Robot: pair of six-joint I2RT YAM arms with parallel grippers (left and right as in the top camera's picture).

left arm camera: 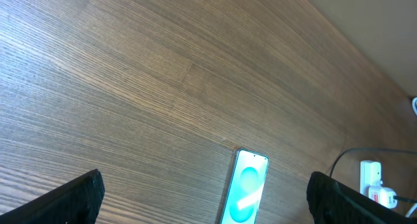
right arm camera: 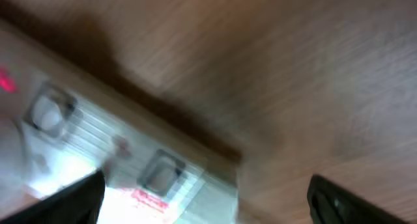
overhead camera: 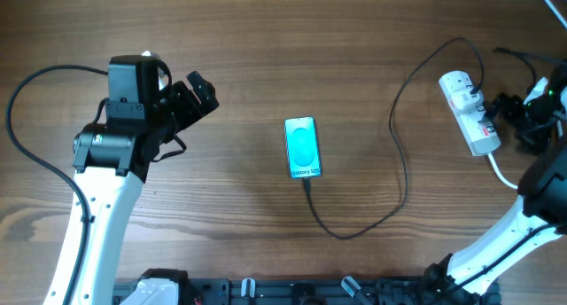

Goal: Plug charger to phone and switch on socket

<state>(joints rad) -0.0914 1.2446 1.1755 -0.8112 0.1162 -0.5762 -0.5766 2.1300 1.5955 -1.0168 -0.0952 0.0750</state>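
Note:
The phone (overhead camera: 303,148) lies in the table's middle with its teal screen lit; it also shows in the left wrist view (left arm camera: 246,196). The black charger cable (overhead camera: 400,163) runs from the phone's near end, where its plug (overhead camera: 306,183) sits, in a loop to the white power strip (overhead camera: 468,112) at the far right. My left gripper (overhead camera: 197,92) is open and empty, left of the phone. My right gripper (overhead camera: 518,119) is open just right of the strip. The right wrist view is blurred; the strip (right arm camera: 130,178) fills its lower left.
The strip's thick white cord (overhead camera: 501,175) trails toward the right arm's base. The strip and cable also show at the right edge of the left wrist view (left arm camera: 374,188). The rest is bare wooden tabletop (overhead camera: 221,39).

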